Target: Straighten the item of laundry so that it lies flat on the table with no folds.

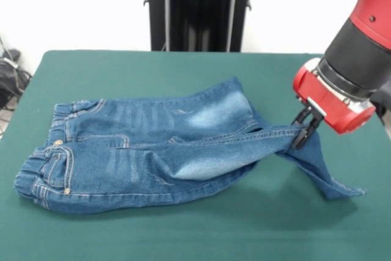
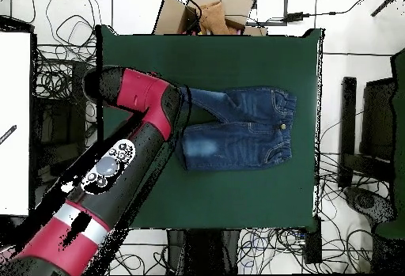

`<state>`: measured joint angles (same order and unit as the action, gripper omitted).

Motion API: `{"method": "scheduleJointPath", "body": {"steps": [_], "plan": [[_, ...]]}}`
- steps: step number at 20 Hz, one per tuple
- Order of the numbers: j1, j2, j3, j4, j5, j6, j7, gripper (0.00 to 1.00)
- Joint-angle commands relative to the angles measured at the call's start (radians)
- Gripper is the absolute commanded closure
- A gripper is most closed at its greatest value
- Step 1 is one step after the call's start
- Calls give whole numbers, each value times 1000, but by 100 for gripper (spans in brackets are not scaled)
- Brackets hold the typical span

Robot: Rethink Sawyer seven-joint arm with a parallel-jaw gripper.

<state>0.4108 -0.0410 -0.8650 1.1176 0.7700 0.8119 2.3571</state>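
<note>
The blue denim jeans [image 1: 159, 151] lie on the dark green table [image 1: 183, 71], waistband with brass button at the left in the front view. One leg is folded under at the knee; the other is pulled up and drapes down at the right. My gripper [image 1: 305, 128] is shut on that leg's fabric near the hem and holds it a little above the table. In the overhead view the jeans [image 2: 237, 126] lie mid-table on the green cloth [image 2: 237, 194], waistband to the right, and my arm hides the gripper and the held leg end.
The robot pedestal [image 1: 198, 7] stands at the table's far edge. A cardboard box [image 2: 210, 12] sits beyond the table's top edge in the overhead view. Cables lie on the floor all round the table.
</note>
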Motion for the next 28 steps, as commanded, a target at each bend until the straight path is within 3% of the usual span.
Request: {"method": "scheduleJointPath", "body": {"steps": [1, 11, 28], "plan": [[-10, -20, 97, -31, 11, 73, 294, 100], [8, -12, 64, -75, 18, 133, 374, 100], [14, 1, 89, -68, 12, 115, 410, 100]]}}
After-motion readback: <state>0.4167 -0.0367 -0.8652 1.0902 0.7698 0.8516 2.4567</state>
